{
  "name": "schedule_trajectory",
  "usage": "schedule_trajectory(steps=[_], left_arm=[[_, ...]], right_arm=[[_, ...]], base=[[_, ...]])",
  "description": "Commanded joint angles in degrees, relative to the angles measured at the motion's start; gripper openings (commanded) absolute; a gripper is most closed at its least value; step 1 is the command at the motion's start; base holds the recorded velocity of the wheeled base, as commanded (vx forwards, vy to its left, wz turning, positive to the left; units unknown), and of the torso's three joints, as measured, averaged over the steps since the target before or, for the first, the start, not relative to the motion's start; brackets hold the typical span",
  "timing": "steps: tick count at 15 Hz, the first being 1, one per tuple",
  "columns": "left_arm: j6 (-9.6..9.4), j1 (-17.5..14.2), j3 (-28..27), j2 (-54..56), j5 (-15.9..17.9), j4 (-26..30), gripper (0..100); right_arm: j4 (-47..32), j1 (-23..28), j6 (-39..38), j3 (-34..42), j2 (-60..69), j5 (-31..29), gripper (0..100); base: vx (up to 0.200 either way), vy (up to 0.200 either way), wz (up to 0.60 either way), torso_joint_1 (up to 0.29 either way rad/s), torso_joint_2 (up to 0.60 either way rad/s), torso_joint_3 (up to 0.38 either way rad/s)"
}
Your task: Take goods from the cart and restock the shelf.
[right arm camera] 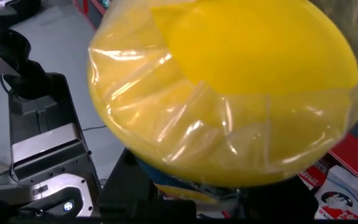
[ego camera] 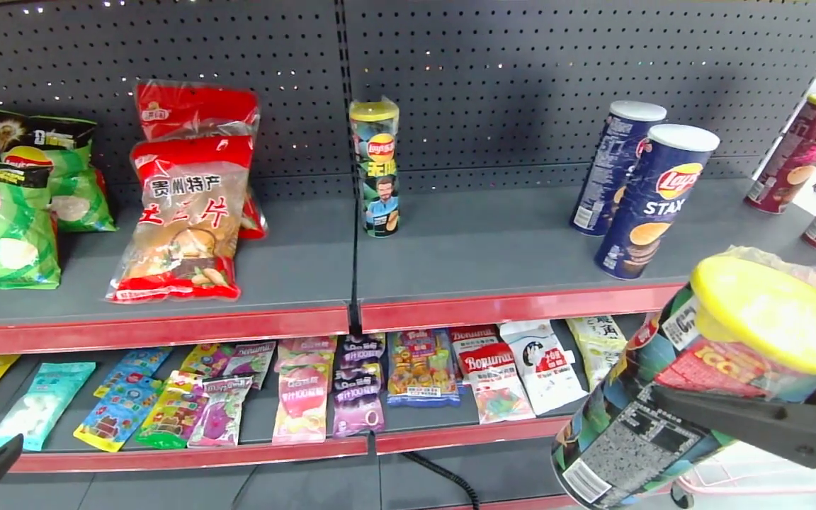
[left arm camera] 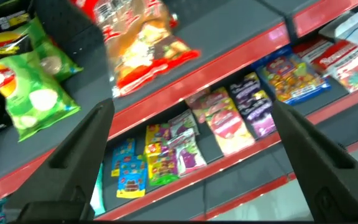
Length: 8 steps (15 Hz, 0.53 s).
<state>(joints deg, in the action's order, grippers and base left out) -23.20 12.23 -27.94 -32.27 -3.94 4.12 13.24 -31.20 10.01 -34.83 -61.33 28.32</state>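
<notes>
Right hand (ego camera: 698, 414) pinching 1 chip can (ego camera: 691, 368): yellow lid, clear film over top, tilted, held in front of shelf (ego camera: 493, 234) near its right end. Left hand (left arm camera: 188, 118) spread wide, holding nothing, low before lower level. Upper level count: 2 green chip bags (ego camera: 8, 227), 2 red snack bags (ego camera: 181, 219), 1 standing can (ego camera: 375, 166) at middle, 2 blue cans (ego camera: 652, 198), 2 maroon cans (ego camera: 797, 152) far right. Lower level: row of flat candy packets (ego camera: 302, 397), count unclear.
</notes>
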Motion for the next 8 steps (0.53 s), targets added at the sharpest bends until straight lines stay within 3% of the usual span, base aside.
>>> schedule_trajectory(steps=[1, 5, 6, 8], left_arm=[[0.0, -0.01, -0.01, 0.01, -0.02, 0.01, 100], [0.0, -0.01, 0.08, -0.08, -0.02, 0.01, 100], [-0.09, -0.01, 0.08, -0.16, -0.11, 0.01, 100], [-2.29, -0.01, 0.43, -0.16, -0.11, 0.01, 100]], right_arm=[[0.03, -0.01, 0.01, 0.11, -0.1, -0.02, 0], [0.03, -0.01, 0.01, 0.46, -0.02, -0.02, 0], [0.03, -0.01, 0.01, 0.46, -0.02, -0.02, 0], [0.03, -0.01, 0.01, 0.81, -0.02, -0.02, 0]], base=[[0.0, 0.2, 0.0, 0.002, 0.0, -0.002], [0.0, 0.2, 0.0, 0.001, 0.0, 0.0], [0.0, 0.0, 0.0, 0.0, 0.0, 0.0], [0.0, 0.0, 0.0, 0.0, 0.0, 0.0]])
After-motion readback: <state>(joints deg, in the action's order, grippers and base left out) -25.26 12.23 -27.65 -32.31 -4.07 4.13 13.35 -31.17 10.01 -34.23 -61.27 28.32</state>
